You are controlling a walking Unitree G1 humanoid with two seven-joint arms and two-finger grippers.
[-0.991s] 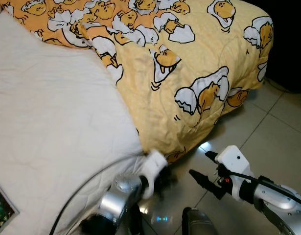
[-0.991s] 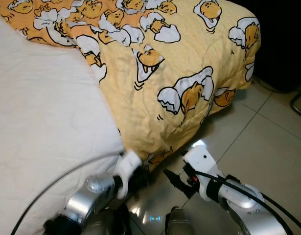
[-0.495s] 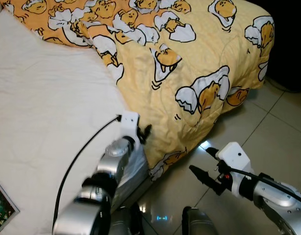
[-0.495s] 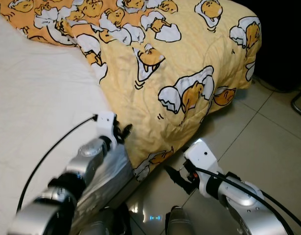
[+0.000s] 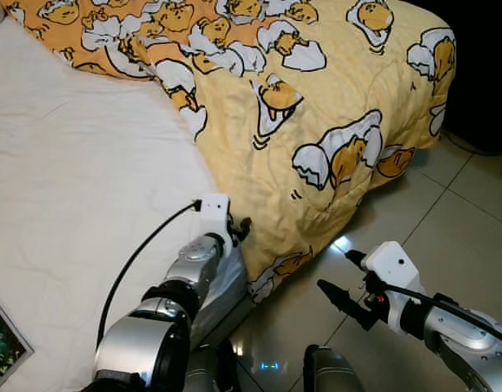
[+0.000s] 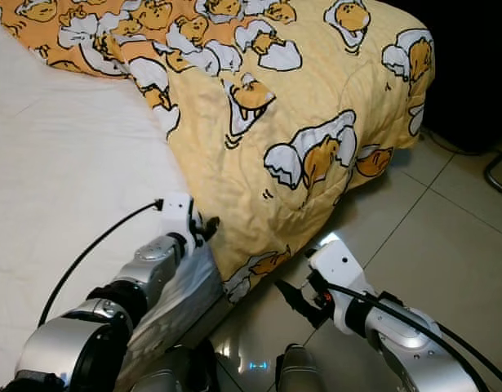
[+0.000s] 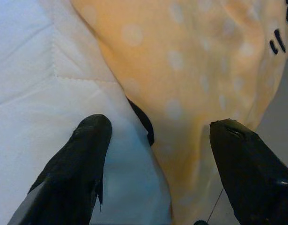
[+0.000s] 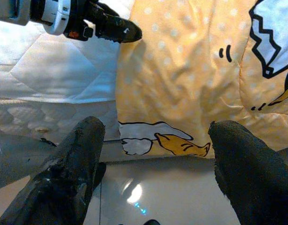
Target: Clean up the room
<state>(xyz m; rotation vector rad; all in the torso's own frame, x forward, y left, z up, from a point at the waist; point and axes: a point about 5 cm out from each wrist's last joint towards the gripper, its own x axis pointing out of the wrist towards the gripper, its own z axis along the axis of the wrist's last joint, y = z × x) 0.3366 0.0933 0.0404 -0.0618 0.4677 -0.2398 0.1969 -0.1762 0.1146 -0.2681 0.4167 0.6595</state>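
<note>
From the head camera I had the bed in front of me, its white mattress bare from nine o'clock through to the centre. The yellow egg-print quilt was heaped from twelve to two o'clock, its lower edge drooping over the bed's side toward the tiled floor at four o'clock.

My left gripper sat at about six o'clock, right at the quilt's hanging edge where it met the mattress. In its wrist view both black fingers stood spread, the yellow hem lying between them, not yet pinched. My right gripper hung low over the tiles at five o'clock, fingers also parted and holding nothing, aimed at the quilt's bottom corner.

I judged the tidying barely begun. The quilt was bunched to one side, most of the mattress was uncovered, and nothing was gripped. What remained, as I read it, was to close on the hem, draw the quilt back across the white surface and smooth it flat. A dark printed item showed at eight o'clock by the frame's edge; I could not tell what it was.
</note>
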